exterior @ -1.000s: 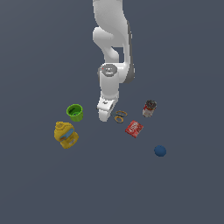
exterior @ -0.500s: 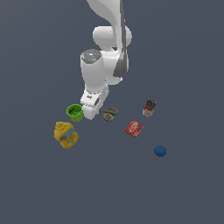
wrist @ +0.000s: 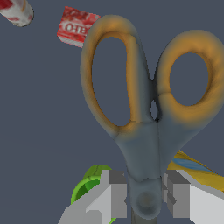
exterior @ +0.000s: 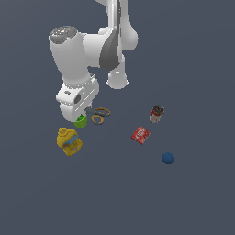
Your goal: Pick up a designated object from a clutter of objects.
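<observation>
The scissors (wrist: 144, 118) fill the wrist view, their two orange-tan ring handles pointing away from the camera and the grey blades running down between my fingers (wrist: 114, 194). My gripper (wrist: 146, 197) is shut on the scissors near the pivot. In the exterior view the gripper (exterior: 87, 111) hangs under the white hand, and the scissors (exterior: 99, 114) stick out from it toward the exterior view's right, apparently lifted off the floor. The rest of the clutter lies spread around below.
A green cup (exterior: 81, 121) (wrist: 89, 188) sits just under the hand. A yellow bottle (exterior: 69, 141) (wrist: 192, 168) lies nearby. Further to the exterior view's right are a red flat box (exterior: 141, 134) (wrist: 76, 26), a small can (exterior: 157, 113) (wrist: 15, 11) and a blue ball (exterior: 168, 158).
The arm has swung to the exterior view's left and come up, carrying the scissors with it. The other items have not moved.
</observation>
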